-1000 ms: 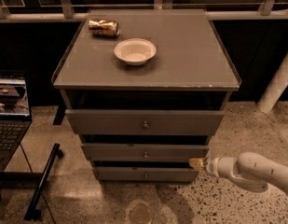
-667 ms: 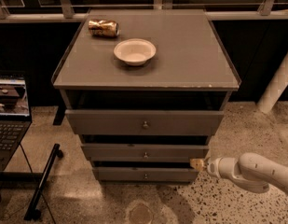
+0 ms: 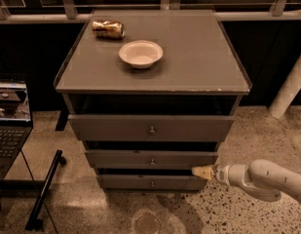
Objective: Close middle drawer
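The middle drawer (image 3: 151, 158) is a low grey front with a small round metal knob (image 3: 151, 163). It stands pulled out a little from the grey cabinet (image 3: 189, 62), with a dark gap above it. My gripper (image 3: 199, 172) comes in from the right on a white arm (image 3: 259, 179). Its beige tips are wide apart and hold nothing. They sit at the drawer's right end, just under its lower edge and close against the front. The taller top drawer (image 3: 151, 127) also stands out a little. The lowest drawer (image 3: 151, 182) is below.
A white bowl (image 3: 141, 53) and a tipped brown can (image 3: 107, 28) lie on the cabinet top. A laptop (image 3: 9, 116) and a black stand leg (image 3: 45, 189) are at the left on the speckled floor. A white pole (image 3: 289, 89) leans at the right.
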`<action>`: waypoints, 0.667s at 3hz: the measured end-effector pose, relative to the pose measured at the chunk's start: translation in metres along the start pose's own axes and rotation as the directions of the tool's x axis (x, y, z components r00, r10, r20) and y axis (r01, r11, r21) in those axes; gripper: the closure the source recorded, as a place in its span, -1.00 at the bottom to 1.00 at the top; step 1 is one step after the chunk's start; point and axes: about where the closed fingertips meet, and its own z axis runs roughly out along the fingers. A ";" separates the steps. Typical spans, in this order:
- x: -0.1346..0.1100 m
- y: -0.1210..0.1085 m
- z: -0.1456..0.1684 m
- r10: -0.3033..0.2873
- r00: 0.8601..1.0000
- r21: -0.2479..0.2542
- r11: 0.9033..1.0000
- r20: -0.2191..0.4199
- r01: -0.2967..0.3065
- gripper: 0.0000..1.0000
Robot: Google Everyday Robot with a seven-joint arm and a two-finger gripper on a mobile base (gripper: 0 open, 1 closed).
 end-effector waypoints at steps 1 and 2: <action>0.000 0.000 0.000 0.000 1.000 0.000 1.000 0.000 0.000 -1.00; 0.000 0.000 0.000 0.000 1.000 0.000 1.000 0.000 0.000 -1.00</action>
